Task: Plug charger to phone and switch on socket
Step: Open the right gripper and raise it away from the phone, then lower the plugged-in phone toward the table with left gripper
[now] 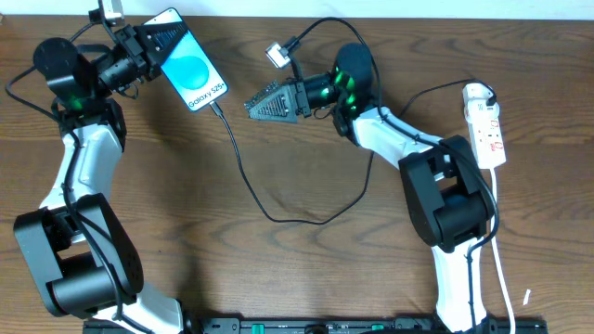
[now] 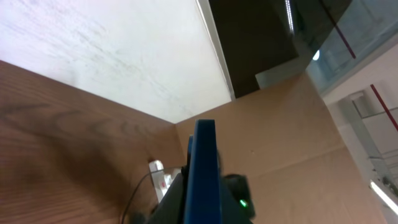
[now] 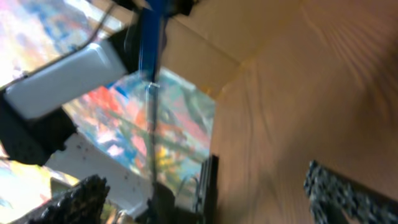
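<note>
On my overhead feed the phone [image 1: 190, 67] is held over the 10 o'clock part of the desk [image 1: 306, 278]. Its long axis runs from 11 o'clock to 5 o'clock, and the screen faces up at the camera. The screen is pale blue with a darker blue disc, and a line of text along one short edge reads roughly "Galaxy S25". The left end effector [image 1: 158, 42] is pinching the phone by its 11 o'clock end. The phone is held clear of the desk.

The charger [image 1: 246, 176] is a thin black cable. Its tip meets the phone's 5 o'clock end and looks seated, though the view is too small to be sure. From there it loops toward 6 o'clock and back up toward the right arm.

The right end effector [image 1: 267, 104] is near centre, its fingers spread wide in the blurred wrist view and gripping nothing.

The socket [image 1: 489, 130] lies at 3 o'clock with its long axis running 12 to 6. It is white with red marks.
</note>
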`<action>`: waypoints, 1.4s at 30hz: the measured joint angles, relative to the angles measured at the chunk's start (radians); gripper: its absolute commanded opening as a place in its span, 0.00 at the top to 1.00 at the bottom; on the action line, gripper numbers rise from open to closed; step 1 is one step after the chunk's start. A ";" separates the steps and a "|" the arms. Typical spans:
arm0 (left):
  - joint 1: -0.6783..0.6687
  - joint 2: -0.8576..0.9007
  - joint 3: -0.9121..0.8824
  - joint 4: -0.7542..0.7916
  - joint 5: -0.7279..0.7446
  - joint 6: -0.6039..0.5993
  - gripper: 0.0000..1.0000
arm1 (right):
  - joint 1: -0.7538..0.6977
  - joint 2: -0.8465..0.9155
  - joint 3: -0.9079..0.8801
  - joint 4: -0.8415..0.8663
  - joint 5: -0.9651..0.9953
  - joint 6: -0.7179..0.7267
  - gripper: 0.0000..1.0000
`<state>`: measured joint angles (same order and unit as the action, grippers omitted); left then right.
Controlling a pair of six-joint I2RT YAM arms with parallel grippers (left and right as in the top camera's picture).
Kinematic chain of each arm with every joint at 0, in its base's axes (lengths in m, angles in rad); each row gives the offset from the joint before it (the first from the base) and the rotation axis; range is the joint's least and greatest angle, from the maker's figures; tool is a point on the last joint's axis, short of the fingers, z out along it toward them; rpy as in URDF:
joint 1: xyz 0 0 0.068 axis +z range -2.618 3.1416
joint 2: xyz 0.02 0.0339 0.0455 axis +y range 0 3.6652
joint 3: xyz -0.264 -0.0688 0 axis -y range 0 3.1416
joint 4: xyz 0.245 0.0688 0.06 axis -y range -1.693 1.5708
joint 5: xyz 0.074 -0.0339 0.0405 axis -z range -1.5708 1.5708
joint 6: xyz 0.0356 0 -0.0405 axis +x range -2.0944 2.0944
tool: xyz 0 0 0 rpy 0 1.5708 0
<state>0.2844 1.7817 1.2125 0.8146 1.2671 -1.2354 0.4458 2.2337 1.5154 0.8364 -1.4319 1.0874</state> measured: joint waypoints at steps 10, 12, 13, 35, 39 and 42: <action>0.000 0.000 0.000 0.000 0.018 -0.003 0.92 | -0.058 0.000 0.001 -0.544 0.155 -0.337 0.01; 0.000 0.000 0.000 0.000 0.019 -0.003 0.93 | -0.069 0.000 0.002 -0.643 0.204 -0.396 0.01; 0.000 0.000 0.000 0.000 0.021 -0.003 0.93 | -0.072 0.000 0.001 -0.685 0.227 -0.423 0.01; -0.100 0.000 -0.010 -0.223 0.032 0.105 0.92 | -0.079 -0.222 0.002 -1.195 1.131 -0.743 0.01; -0.127 0.000 -0.019 -0.441 -0.009 0.211 0.93 | -0.066 -0.254 0.002 -1.196 1.205 -0.748 0.01; -0.144 0.000 -0.024 -0.595 -0.061 0.309 0.93 | -0.062 -0.258 0.002 -1.197 1.236 -0.750 0.01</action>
<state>0.1406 1.7817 1.1885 0.2192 1.2060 -0.9268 0.3840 1.9755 1.5177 -0.3611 -0.1955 0.3370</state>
